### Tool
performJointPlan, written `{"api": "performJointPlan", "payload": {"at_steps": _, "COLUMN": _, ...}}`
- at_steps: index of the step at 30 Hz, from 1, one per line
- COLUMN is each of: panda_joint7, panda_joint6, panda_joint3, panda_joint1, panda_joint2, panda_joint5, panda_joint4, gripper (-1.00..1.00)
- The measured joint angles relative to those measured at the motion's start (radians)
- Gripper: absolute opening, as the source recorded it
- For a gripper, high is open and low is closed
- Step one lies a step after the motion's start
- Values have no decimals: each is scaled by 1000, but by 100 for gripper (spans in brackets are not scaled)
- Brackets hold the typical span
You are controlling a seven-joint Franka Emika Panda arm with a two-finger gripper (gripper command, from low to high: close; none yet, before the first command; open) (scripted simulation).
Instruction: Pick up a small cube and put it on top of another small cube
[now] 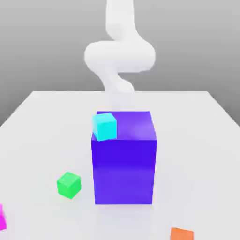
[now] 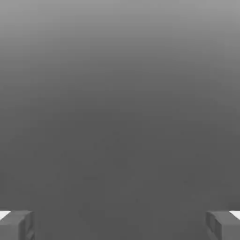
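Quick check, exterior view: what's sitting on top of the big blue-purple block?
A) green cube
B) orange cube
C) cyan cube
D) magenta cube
C: the cyan cube rests on the top of the big blue-purple block, at its front corner toward the exterior view's left, while the green cube, orange cube and magenta cube all lie on the table.

Even, soft, bright light; faint pale reflection on table (image 1: 47,140) beneath blocks; arm (image 1: 119,56) blurred, washed-out white.
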State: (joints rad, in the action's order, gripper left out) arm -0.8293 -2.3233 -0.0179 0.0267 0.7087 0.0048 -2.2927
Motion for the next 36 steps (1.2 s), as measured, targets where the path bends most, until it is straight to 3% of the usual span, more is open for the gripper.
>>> {"api": "performJointPlan", "payload": {"at_steps": 19, "panda_joint7": -190, "panda_joint6": -177, "panda_joint3": -170, "panda_joint1": 199, "panda_joint2": -695, "panda_joint5": 84, "panda_joint4": 55, "gripper": 0}}
{"api": "performJointPlan", "payload": {"at_steps": 30, "panda_joint7": -260, "panda_joint6": -275, "panda_joint3": -228, "panda_joint1": 326, "panda_joint2": -1101, "panda_joint5": 188, "panda_joint4": 89, "gripper": 0}}
{"api": "performJointPlan", "payload": {"at_steps": 34, "panda_joint7": -236, "panda_joint6": -368, "panda_joint3": -189, "panda_joint1": 370, "panda_joint2": -1246, "panda_joint5": 238, "panda_joint4": 119, "gripper": 0}}
{"api": "performJointPlan", "payload": {"at_steps": 35, "panda_joint7": -229, "panda_joint6": -389, "panda_joint3": -179, "panda_joint1": 379, "panda_joint2": -1273, "panda_joint5": 248, "panda_joint4": 126, "gripper": -100}}
{"api": "performJointPlan", "payload": {"at_steps": 36, "panda_joint7": -229, "panda_joint6": -389, "panda_joint3": -179, "panda_joint1": 379, "panda_joint2": -1273, "panda_joint5": 248, "panda_joint4": 126, "gripper": -100}}
